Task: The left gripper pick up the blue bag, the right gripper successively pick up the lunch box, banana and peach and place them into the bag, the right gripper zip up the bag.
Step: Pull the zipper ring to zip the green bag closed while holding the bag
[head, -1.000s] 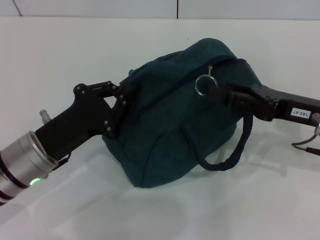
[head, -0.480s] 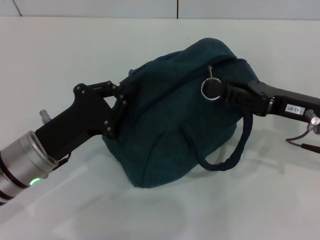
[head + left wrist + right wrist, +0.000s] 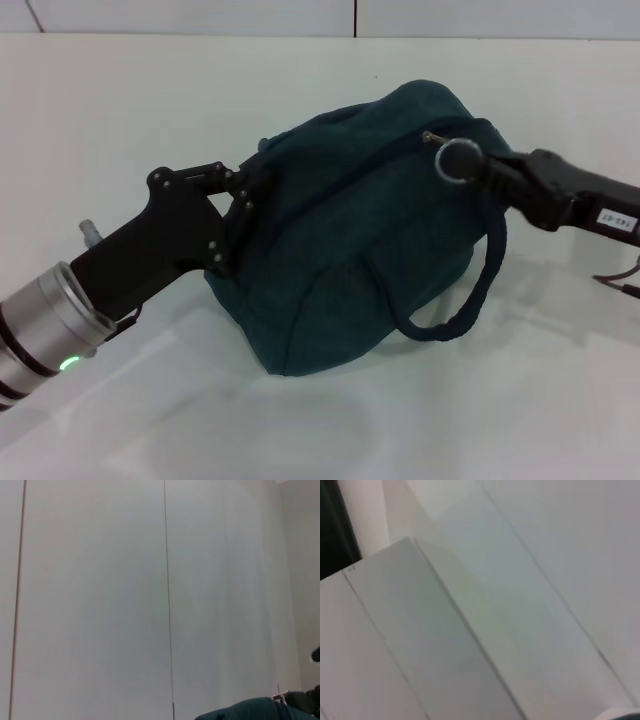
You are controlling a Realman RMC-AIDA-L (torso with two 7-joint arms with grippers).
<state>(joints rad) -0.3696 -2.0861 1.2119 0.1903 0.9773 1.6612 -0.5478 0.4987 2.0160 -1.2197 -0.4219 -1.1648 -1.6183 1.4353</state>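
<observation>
The blue bag [image 3: 350,250] stands on the white table [image 3: 140,100] in the head view, its top seam drawn together. My left gripper [image 3: 246,205] is shut on the bag's left end. My right gripper [image 3: 476,170] is shut on the zipper's metal ring pull [image 3: 455,158] near the right end of the top. One rope handle [image 3: 475,295] hangs down the bag's right side. A corner of the bag [image 3: 250,711] shows in the left wrist view. The lunch box, banana and peach are out of view.
White tabletop surrounds the bag, with a tiled wall edge [image 3: 355,20] at the back. A thin cable [image 3: 618,285] trails beside the right arm. The right wrist view shows only pale wall panels [image 3: 495,605].
My right gripper has moved to the right and slightly up along the bag's top, taking the ring pull with it. The left gripper and the bag have stayed where they were.
</observation>
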